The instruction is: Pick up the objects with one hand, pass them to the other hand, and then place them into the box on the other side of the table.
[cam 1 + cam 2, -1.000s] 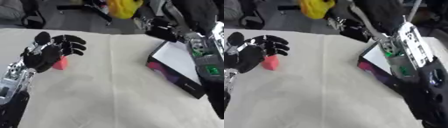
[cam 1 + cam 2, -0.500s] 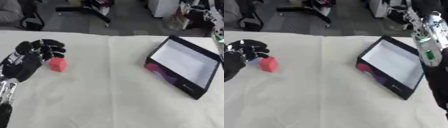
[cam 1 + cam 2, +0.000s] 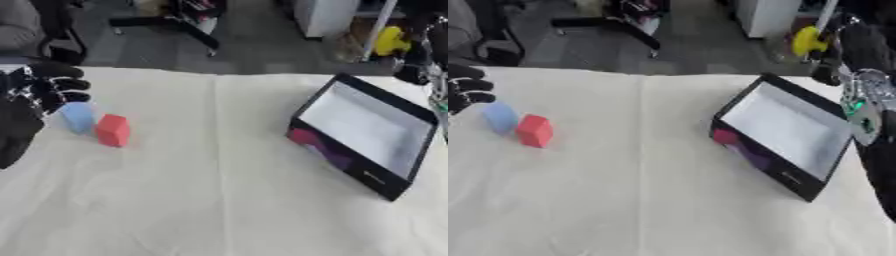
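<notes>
A light blue block (image 3: 77,117) and a red block (image 3: 112,130) stand side by side on the cream cloth at the left, touching or nearly so. My black left hand (image 3: 35,95) is at the left edge, just left of the blue block, its fingers (image 3: 63,83) relaxed, pointing right and holding nothing. The black box (image 3: 411,125) with a white inside lies open and tilted at the right. My right arm (image 3: 864,107) rises along the right edge past the box. Its hand (image 3: 859,45) is a dark blurred shape above the box's far corner.
A cream cloth (image 3: 219,200) covers the table, with a crease running down its middle. Beyond the far edge are office chair bases (image 3: 166,17); my right hand holds a yellow object (image 3: 390,40).
The view has shifted, so the camera moved. My left hand has drawn back left off the red block, and the blue block now shows beside it. My right arm has moved toward the right edge.
</notes>
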